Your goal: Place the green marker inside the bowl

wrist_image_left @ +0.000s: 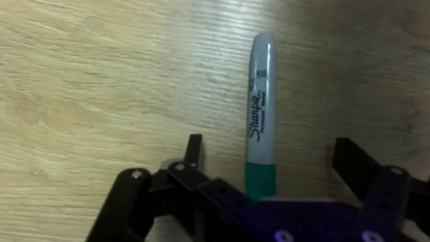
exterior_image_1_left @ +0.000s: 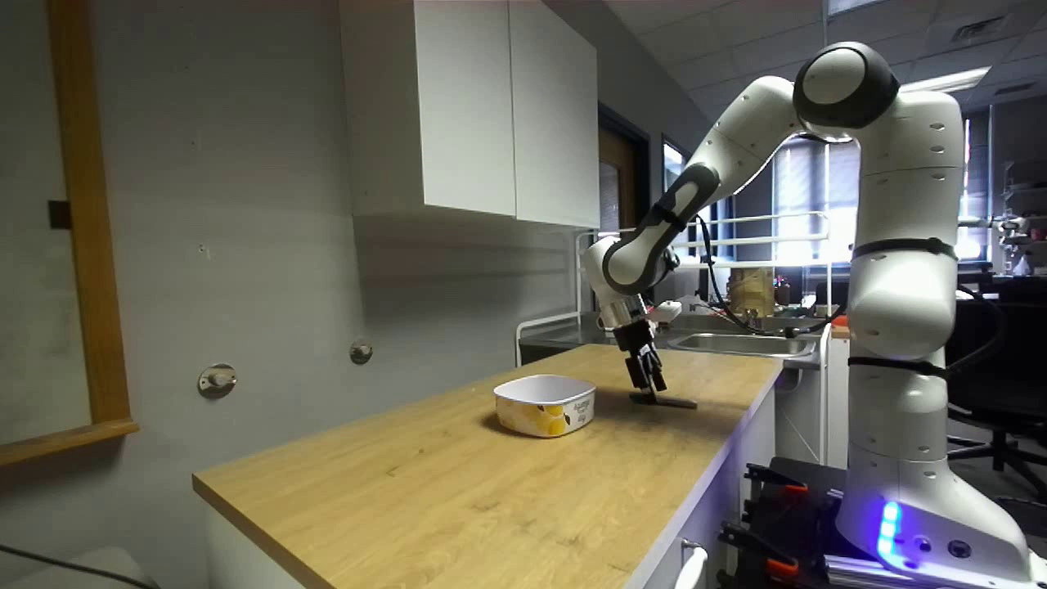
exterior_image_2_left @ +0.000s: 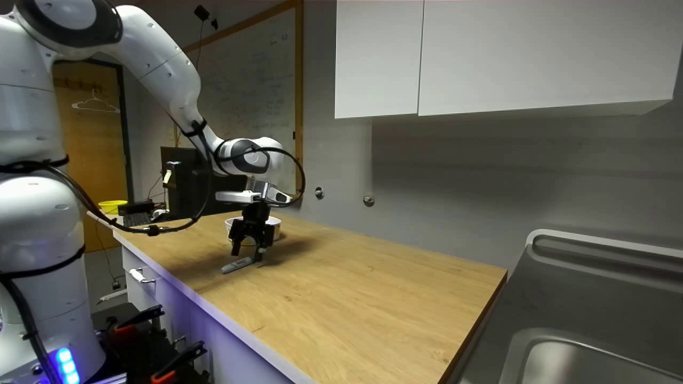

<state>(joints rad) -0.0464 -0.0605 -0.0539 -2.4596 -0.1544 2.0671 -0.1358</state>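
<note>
The green marker (wrist_image_left: 262, 117) lies flat on the wooden counter, with a grey body and a green cap. The wrist view shows its cap end partly hidden by my gripper. It also shows in both exterior views (exterior_image_1_left: 677, 402) (exterior_image_2_left: 236, 265). My gripper (wrist_image_left: 268, 146) is open, pointing down, its fingers on either side of the marker without touching it. In both exterior views the gripper (exterior_image_1_left: 646, 391) (exterior_image_2_left: 247, 254) is low, close to the counter. The bowl (exterior_image_1_left: 544, 415), white with a yellow lemon print, stands upright beside the gripper. It is partly hidden behind the gripper in an exterior view (exterior_image_2_left: 274, 225).
The wooden counter (exterior_image_1_left: 458, 483) carries the bowl and marker. A metal sink (exterior_image_1_left: 736, 343) adjoins its end and also shows in an exterior view (exterior_image_2_left: 576, 357). White cabinets (exterior_image_1_left: 466, 114) hang above, on the grey wall (exterior_image_1_left: 270, 204) along the counter's far side.
</note>
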